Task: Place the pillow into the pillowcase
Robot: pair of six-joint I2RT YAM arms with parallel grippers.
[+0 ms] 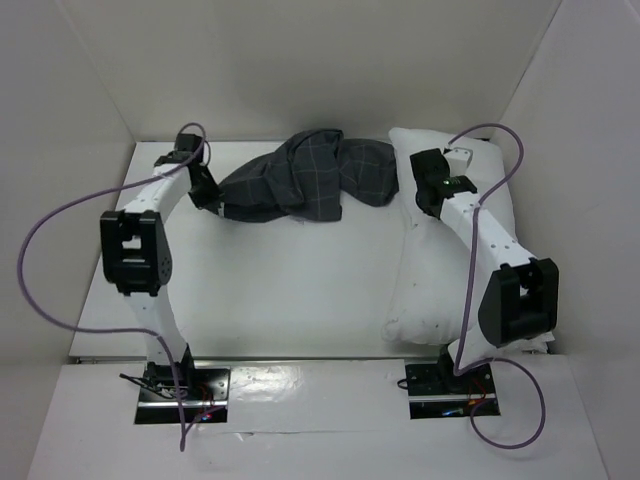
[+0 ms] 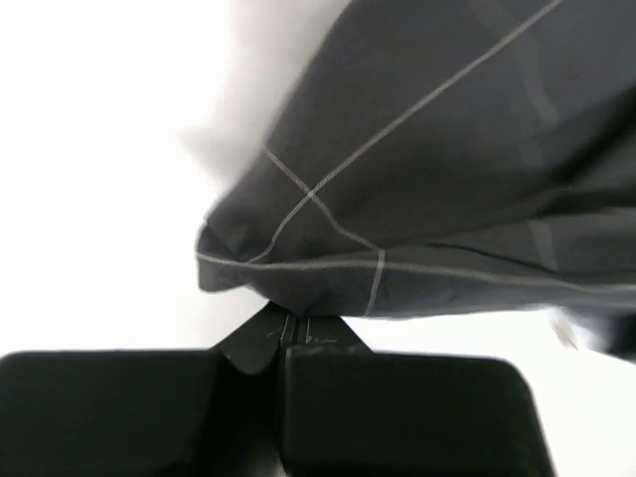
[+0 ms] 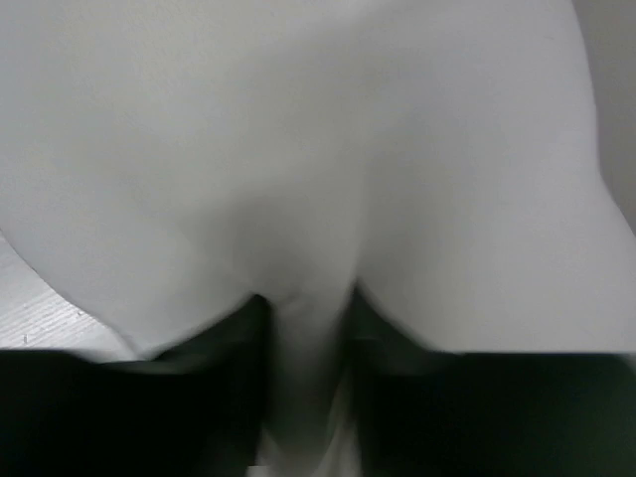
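Note:
The dark grey grid-lined pillowcase [image 1: 305, 180] lies bunched across the far middle of the table. My left gripper [image 1: 212, 197] is shut on its left edge; in the left wrist view the cloth [image 2: 427, 179] hangs from the closed fingertips [image 2: 288, 333]. The plump white pillow [image 1: 440, 290] lies along the right side under my right arm. My right gripper [image 1: 428, 190] is opening around a fold of the pillow near its far end; the right wrist view shows white fabric [image 3: 308, 179] between the dark fingers [image 3: 224, 358].
White walls enclose the table on the left, back and right. The white table top [image 1: 290, 290] spreads between the arms. Purple cables loop off both arms, one out past the left arm [image 1: 40, 250].

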